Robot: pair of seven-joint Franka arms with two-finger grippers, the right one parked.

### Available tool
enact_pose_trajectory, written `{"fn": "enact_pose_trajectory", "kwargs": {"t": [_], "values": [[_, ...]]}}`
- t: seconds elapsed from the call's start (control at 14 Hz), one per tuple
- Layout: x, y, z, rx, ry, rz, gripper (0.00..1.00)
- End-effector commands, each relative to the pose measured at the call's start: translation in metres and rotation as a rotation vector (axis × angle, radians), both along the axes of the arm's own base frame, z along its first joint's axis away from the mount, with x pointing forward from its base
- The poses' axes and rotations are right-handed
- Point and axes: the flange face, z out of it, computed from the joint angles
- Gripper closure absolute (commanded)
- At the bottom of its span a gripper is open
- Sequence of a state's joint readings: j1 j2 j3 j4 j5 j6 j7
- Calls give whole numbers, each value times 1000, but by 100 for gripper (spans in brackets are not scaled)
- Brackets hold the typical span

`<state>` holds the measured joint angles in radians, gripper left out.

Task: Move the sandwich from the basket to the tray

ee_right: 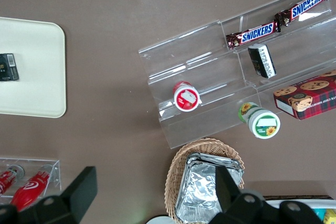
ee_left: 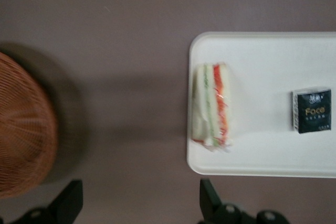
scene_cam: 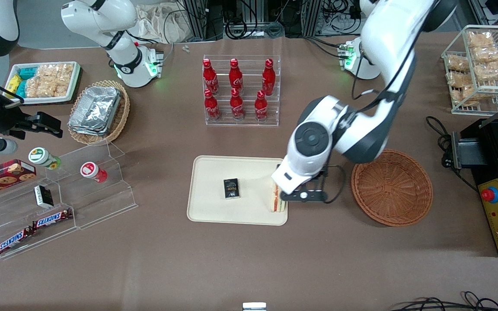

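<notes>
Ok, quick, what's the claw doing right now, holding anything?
Claw: open, holding nothing, above the tray's edge; sandwich lies on the tray.

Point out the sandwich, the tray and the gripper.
sandwich (ee_left: 212,106), left wrist view, striped cut edge.
tray (scene_cam: 214,214), front view, bare table near its rim.
gripper (ee_left: 140,203), left wrist view, open, gap between fingertips.

in the lower centre of the front view the tray (scene_cam: 214,172) sits on the table (scene_cam: 249,268). the sandwich (scene_cam: 276,198) lies on it at the rim toward the working arm's end, and a small "face" pack (scene_cam: 231,188) lies nearer the tray's middle. the basket (scene_cam: 391,188) sits beside the tray, apart from it. the gripper (ee_left: 139,205) hangs between tray and basket, fingers spread. in the upper centre, farther from the camera, stands a rack of cola bottles (scene_cam: 241,90).
</notes>
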<state>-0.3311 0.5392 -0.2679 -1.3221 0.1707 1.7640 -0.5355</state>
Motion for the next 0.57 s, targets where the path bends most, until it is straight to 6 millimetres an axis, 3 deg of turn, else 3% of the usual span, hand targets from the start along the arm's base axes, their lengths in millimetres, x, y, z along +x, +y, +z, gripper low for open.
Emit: {"fn": "enact_pose_trajectory", "kwargs": {"t": [0.0,0.29,0.5], "values": [[-8,71,67,51,26,-66,0],[-14,169,143,72,26,-85,0],[-16,230,166,64,35,13,0]]}}
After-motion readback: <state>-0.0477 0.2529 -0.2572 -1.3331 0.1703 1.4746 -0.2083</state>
